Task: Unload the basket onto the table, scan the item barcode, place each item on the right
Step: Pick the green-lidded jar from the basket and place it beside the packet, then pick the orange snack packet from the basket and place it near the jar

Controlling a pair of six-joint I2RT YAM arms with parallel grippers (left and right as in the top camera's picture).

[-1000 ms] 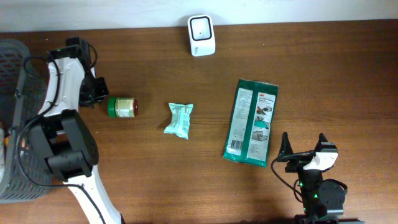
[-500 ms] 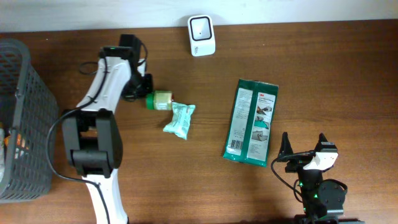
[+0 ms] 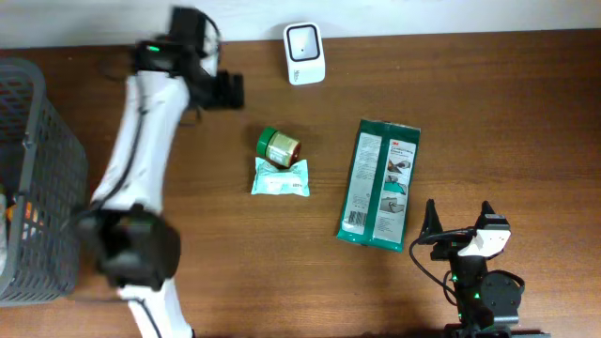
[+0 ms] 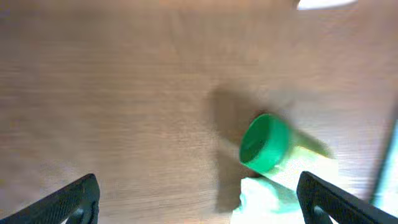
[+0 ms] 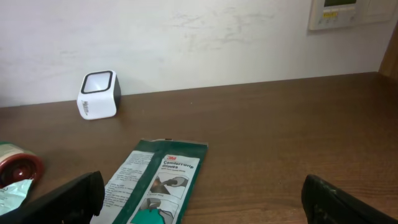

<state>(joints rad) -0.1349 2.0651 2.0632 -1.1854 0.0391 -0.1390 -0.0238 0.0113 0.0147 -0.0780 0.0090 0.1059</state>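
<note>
At the far left edge of the overhead frame a grey mesh basket (image 3: pixel 56 141) is seen, and toward the upper left the left gripper (image 3: pixel 230 91) is shown with its fingers spread wide and nothing between them. Just left of centre, a green-lidded jar (image 3: pixel 278 146) is laid on its side right against the upper edge of a pale green pouch (image 3: pixel 280 178), below the white scanner (image 3: pixel 304 53) at the top edge. Right of centre a dark green packet (image 3: pixel 380 184) is laid flat, and at the lower right the right gripper (image 3: pixel 460 225) is likewise spread, with nothing pinched.

A grey mesh basket (image 3: pixel 47 160) stands at the left edge of the wooden table (image 3: pixel 526 122).
</note>
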